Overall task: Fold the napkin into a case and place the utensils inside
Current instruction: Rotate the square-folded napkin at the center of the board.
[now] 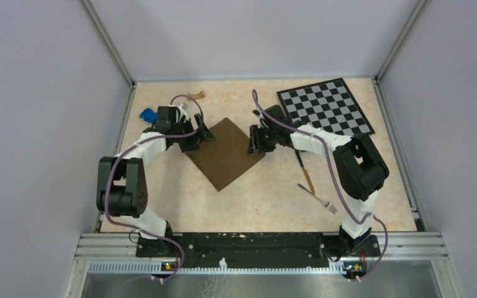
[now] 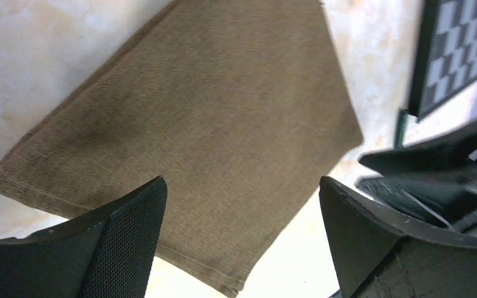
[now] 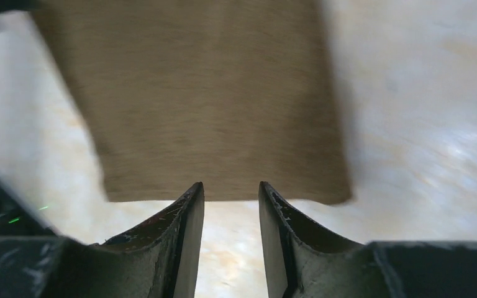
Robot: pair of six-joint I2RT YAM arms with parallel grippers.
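Currently, your stock: napkin (image 1: 225, 153), lying flat; left gripper (image 2: 239, 186), spread wide, empty; right gripper (image 3: 231, 186), narrowly parted, empty; knife (image 1: 304, 171) and fork (image 1: 318, 198), clear of napkin.

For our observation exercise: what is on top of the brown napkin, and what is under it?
No object lies on the napkin; fork and knife lie apart from it on the table. Whatever is beneath the cloth is hidden.

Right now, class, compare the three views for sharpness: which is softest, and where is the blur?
Top external: evenly lit, sharp, napkin edges crisp. Left wrist: napkin weave sharp, checkerboard at the right edge blurred. Right wrist: softest, napkin and table smeared, only the right gripper crisp.
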